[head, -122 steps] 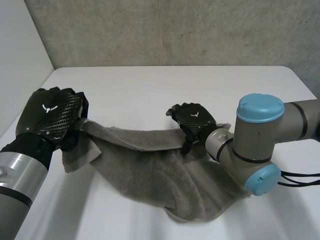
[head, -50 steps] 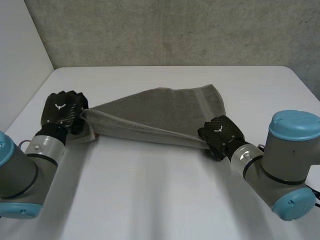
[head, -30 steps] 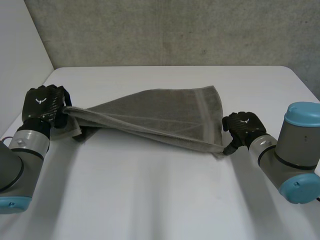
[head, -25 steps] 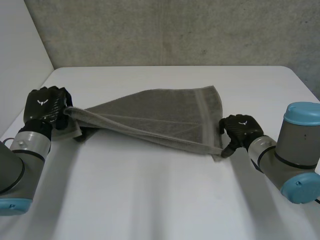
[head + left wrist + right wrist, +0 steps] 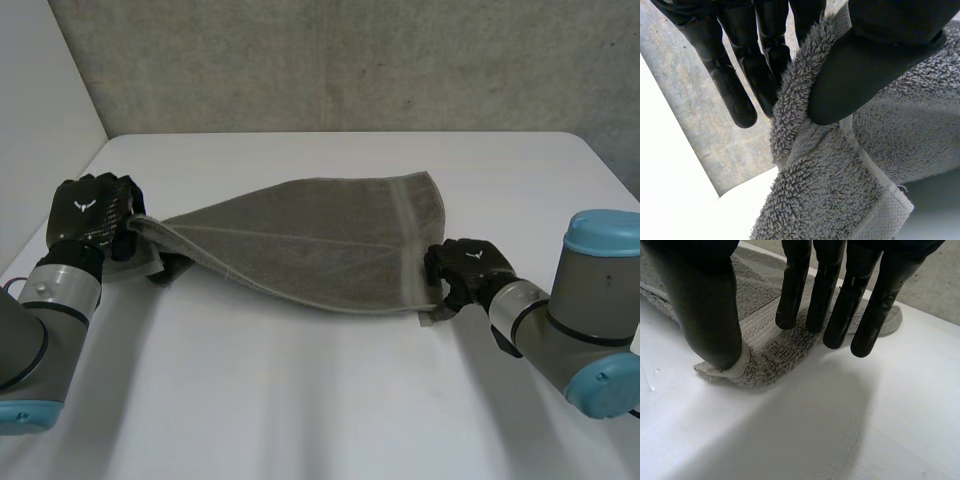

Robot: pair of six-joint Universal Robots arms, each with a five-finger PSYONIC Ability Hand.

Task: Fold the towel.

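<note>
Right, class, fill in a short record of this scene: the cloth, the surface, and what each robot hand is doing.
towel: grey, stretched out between both hands
table: white, with the towel's far part lying on it
left robot hand: pinches the towel's left end between thumb and fingers
right robot hand: thumb and straight fingers on the towel's near right corner, low at the table

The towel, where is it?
In the head view, the towel lies across the table's middle, the left hand pinching its left corner, the right hand at its right corner.
</note>
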